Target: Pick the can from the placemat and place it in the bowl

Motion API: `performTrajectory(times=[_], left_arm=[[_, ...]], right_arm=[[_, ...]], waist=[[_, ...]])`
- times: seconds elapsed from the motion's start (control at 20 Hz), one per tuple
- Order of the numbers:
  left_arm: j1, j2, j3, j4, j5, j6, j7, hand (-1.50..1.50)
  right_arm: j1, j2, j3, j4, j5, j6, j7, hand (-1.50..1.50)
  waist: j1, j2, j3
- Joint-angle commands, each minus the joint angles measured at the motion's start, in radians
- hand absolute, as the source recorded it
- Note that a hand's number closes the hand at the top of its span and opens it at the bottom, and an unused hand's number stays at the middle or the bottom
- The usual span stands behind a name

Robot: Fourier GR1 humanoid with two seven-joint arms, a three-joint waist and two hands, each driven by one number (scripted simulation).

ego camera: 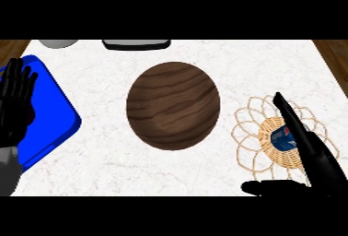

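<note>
Right black hand [314,156] at near right: fingers straight and extended toward the far side, thumb [268,188] splayed out left along the near edge. Open, holding nothing.

Small blue can with red and white markings [282,138] lies on the round woven wicker placemat with looped petal border [253,138], on the mat's solid tan centre. Can sits just left of the right hand's extended fingers, partly hidden by them. Cannot tell whether fingers touch the can or only pass over it. Can is not gripped, not lifted.

Left black hand [15,103] at the left edge, fingers straight and pointing far, resting open, nothing in it. It overlaps the flat blue rounded-corner tray [54,120], which lies angled on the left of the white marbled countertop [102,166].

Large dark walnut wooden bowl [173,105] in the centre, between tray and placemat, apart from both. Well left of the can, nothing visible inside it.

Far edge: a grey rounded object [58,43] at far left and a black-rimmed white object [136,44] beside it, both cut off by the view's limit.
</note>
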Motion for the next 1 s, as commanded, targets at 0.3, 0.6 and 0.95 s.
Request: performTrajectory(times=[0.3, 0.6, 0.95], left_arm=[[-0.011, 0.012, 0.022, -0.029, 0.004, -0.006, 0.048, 0.0], [-0.04, -0.008, 0.023, 0.038, -0.003, -0.035, 0.005, 0.0], [-0.055, 0.02, 0.042, -0.038, 0.0, -0.043, 0.097, 0.0]], right_arm=[[0.147, -0.348, -0.254, -0.377, 0.021, 0.188, 0.411, -1.5], [0.127, -0.554, -0.311, -0.361, -0.062, 0.433, 0.58, -1.5], [0.144, -0.655, -0.421, -0.322, -0.209, 0.658, 0.609, -1.5]], waist=[[-0.015, -0.006, -0.002], [0.002, 0.004, -0.003], [0.012, 0.001, 0.001]])
